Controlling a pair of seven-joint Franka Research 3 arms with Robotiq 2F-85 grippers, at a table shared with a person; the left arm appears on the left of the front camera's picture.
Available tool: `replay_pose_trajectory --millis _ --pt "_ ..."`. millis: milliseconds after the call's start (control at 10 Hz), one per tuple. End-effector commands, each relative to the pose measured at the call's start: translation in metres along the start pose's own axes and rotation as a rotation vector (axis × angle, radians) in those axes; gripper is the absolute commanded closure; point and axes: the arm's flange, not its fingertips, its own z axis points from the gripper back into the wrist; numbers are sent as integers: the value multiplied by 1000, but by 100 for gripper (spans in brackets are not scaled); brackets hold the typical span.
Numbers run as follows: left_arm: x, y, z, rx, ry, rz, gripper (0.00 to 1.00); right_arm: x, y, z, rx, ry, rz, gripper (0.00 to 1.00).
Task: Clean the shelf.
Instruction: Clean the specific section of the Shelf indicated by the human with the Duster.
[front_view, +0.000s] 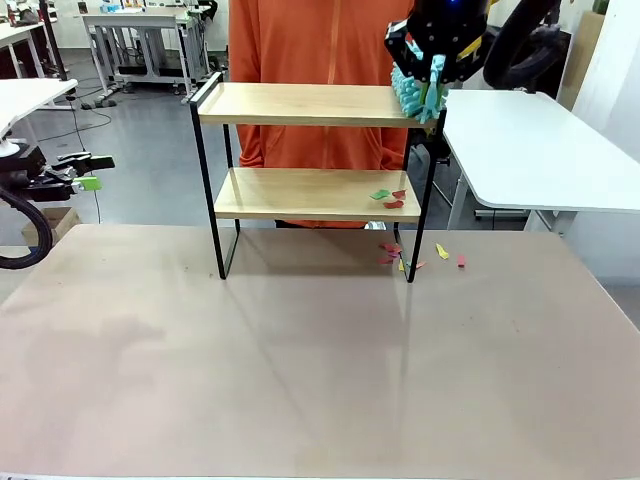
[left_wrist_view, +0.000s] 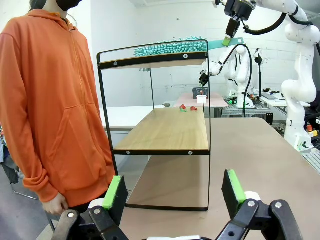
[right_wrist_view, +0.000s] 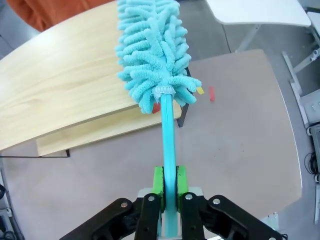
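While the right gripper (right_wrist_view: 169, 182) holds its jaws closed on the duster's (right_wrist_view: 152, 50) teal handle, the fluffy head lies on the right end of the shelf's (front_view: 300, 105) top board. The shelf stands at the far side of the table (front_view: 300, 380), with a person (front_view: 300, 40) just behind it. The step in hand looks like the sweep of the top board, which shows no litter. Paper scraps (front_view: 388, 197) lie on the right end of the lower board, and more scraps (front_view: 410, 258) lie on the table by the shelf's right front leg.

The next move probably calls for lifting the head off the top board and bringing it in between the two boards. The handle would have to be angled to pass the thin black frame at the shelf's right end, and the stroke kept gentle enough not to shove the shelf.

The left gripper (front_view: 90, 172) waits well off the shelf's left end, jaws wide apart with nothing between them. Its wrist view looks along the shelf from that end and shows the head lying flat on the top board. The right wrist view shows the grip on the handle close up, but there only a bit of red shows of the lower-board scraps, which are plain in the front view.
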Motion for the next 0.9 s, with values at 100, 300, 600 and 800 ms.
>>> replay_pose_trajectory --millis 100,300,600,800 --pt "4 -3 -1 -3 1 -2 0 0 0 0 0 0 0 87" --pt "4 -3 -1 -3 1 -2 0 -6 -6 14 193 -41 88 87" --pt "4 -3 -1 -3 1 -2 0 -15 -11 25 470 48 330 87" --pt "4 -3 -1 -3 1 -2 0 -24 -18 36 662 54 554 87"
